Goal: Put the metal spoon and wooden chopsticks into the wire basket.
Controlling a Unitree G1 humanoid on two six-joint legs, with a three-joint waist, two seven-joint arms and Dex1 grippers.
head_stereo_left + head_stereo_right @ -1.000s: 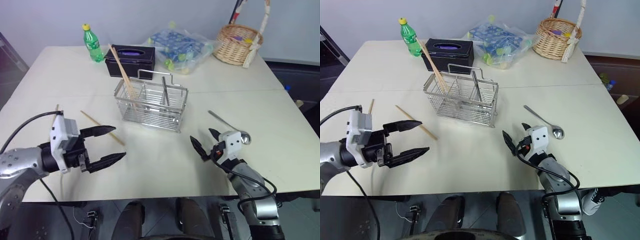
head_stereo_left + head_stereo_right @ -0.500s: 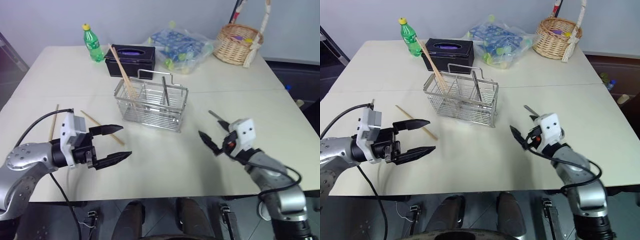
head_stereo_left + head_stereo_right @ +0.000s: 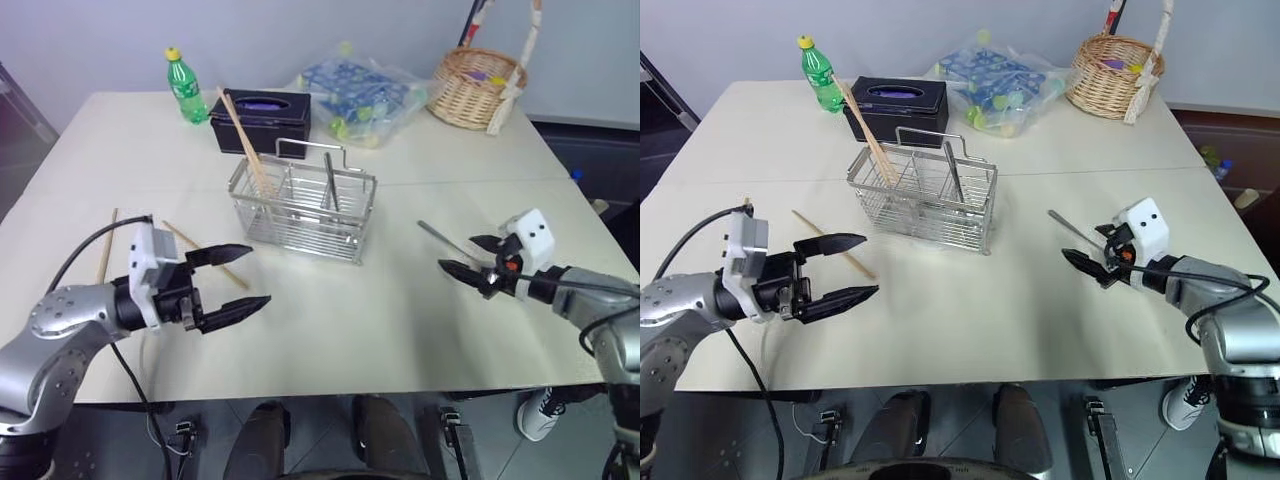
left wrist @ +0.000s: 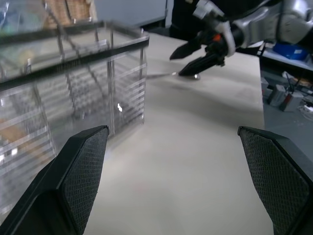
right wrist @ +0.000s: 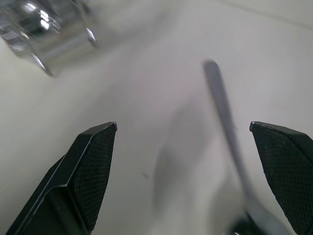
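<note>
Now, starting on the left: your left gripper hangs over the near left of the table with both fingers spread wide and nothing between them. Two loose wooden chopsticks lie on the table just beyond and to the left of it, one partly under the fingers, the other further left. In the middle stands the wire basket, already holding a pair of chopsticks leaning in its left compartment. On the right, your right gripper is also wide open and empty, its tips just above the metal spoon, which lies flat with its handle running toward the far left.

The step in hand looks like picking up the spoon. Straddle the thin handle with one finger on each side, come down until the tips almost meet the table, then close. The handle is slim and low, so a close made too high will likely slip off it. Keep the left arm parked where it is.

The head views show the whole layout, including both loose chopsticks. The right wrist view shows what they cannot: the spoon handle lies off to one side of the open gap, nearer one finger, so shift sideways before closing. The left wrist view looks level across the table, and there the right gripper's tips sit very close over the spoon.
</note>
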